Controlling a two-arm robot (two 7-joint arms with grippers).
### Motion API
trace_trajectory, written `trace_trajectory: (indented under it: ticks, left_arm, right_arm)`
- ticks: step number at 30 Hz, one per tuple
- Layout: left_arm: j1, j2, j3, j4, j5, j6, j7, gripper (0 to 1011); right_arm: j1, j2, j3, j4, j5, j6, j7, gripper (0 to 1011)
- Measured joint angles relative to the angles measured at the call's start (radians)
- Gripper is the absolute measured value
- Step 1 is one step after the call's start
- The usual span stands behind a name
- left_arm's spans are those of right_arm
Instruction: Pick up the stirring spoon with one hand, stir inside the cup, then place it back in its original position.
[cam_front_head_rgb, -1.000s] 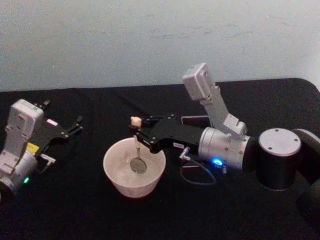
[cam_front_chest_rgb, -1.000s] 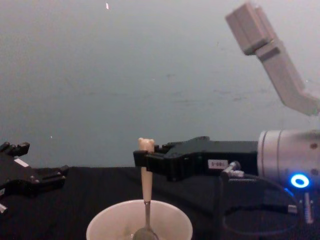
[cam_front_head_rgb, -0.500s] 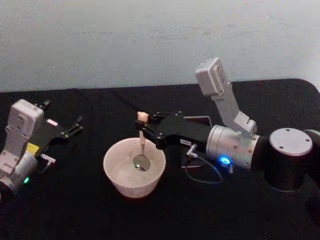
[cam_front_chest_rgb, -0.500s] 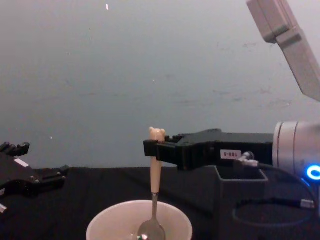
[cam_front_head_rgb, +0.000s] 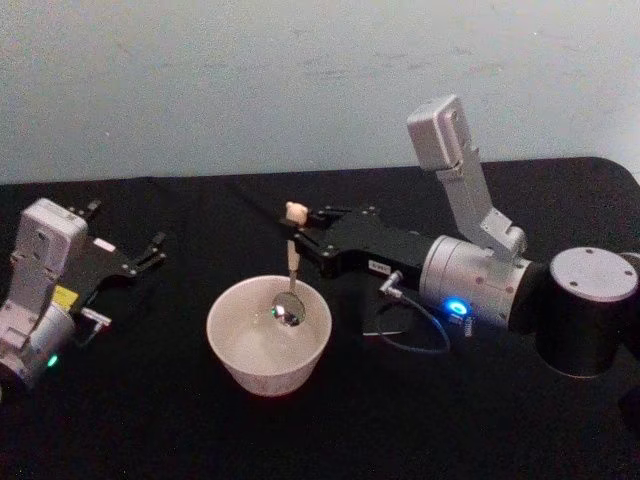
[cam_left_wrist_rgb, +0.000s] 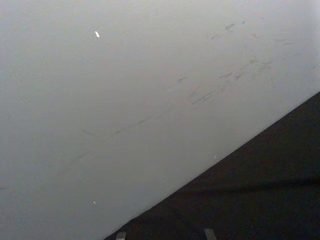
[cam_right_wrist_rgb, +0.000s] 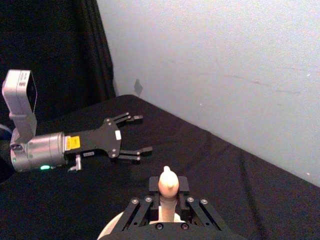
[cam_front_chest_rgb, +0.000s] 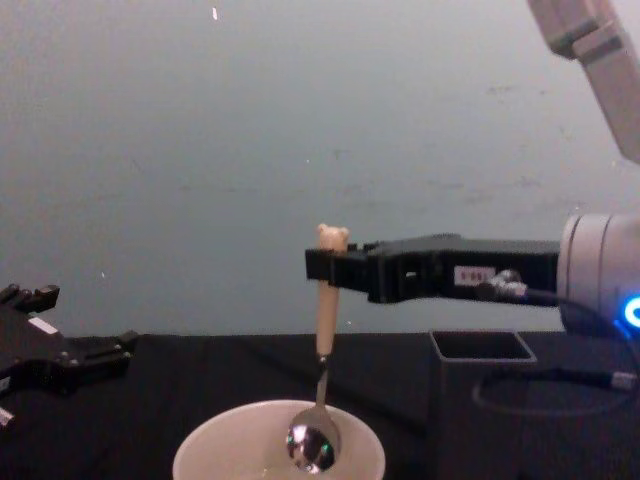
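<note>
Beige-handled stirring spoon (cam_front_chest_rgb: 325, 305) in cup (cam_front_chest_rgb: 205, 438); chest shows holder (cam_front_chest_rgb: 480, 410).

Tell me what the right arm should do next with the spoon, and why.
Probably lift it clear and carry it right to the dark grey holder: the right gripper grips the stirring spoon by its handle, its bowl near the cup rim.

No readable text anywhere.

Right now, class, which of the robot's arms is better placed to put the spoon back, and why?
Right. The right gripper is shut on the spoon, whose bowl hangs in the cup, and the dark box stands beside that arm. The left gripper rests open, off to the left.
</note>
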Motion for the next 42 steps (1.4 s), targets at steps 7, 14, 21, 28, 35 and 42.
trace_trajectory:
  ticks: [7,14,21,28,35,42]
  left_arm:
    - [0.000,0.000,0.000,0.000,0.000,0.000,0.000,1002]
    - [0.000,0.000,0.000,0.000,0.000,0.000,0.000,1001]
    - [0.000,0.000,0.000,0.000,0.000,0.000,0.000,1001]
    - [0.000,0.000,0.000,0.000,0.000,0.000,0.000,1001]
    - [0.000,0.000,0.000,0.000,0.000,0.000,0.000,1001]
    - [0.000,0.000,0.000,0.000,0.000,0.000,0.000,1001]
  right_arm:
    - [-0.008,0.007,0.030,-0.036,0.035,0.016,-0.025,211]
    - [-0.014,0.015,0.066,-0.071,0.086,0.034,-0.058,211]
    - [-0.026,0.025,0.099,-0.079,0.137,0.034,-0.082,211]
    - [-0.041,0.042,0.128,-0.084,0.174,0.019,-0.100,211]
    - [-0.055,0.068,0.162,-0.105,0.215,0.005,-0.116,211]
    - [-0.074,0.098,0.187,-0.134,0.247,-0.014,-0.130,211]
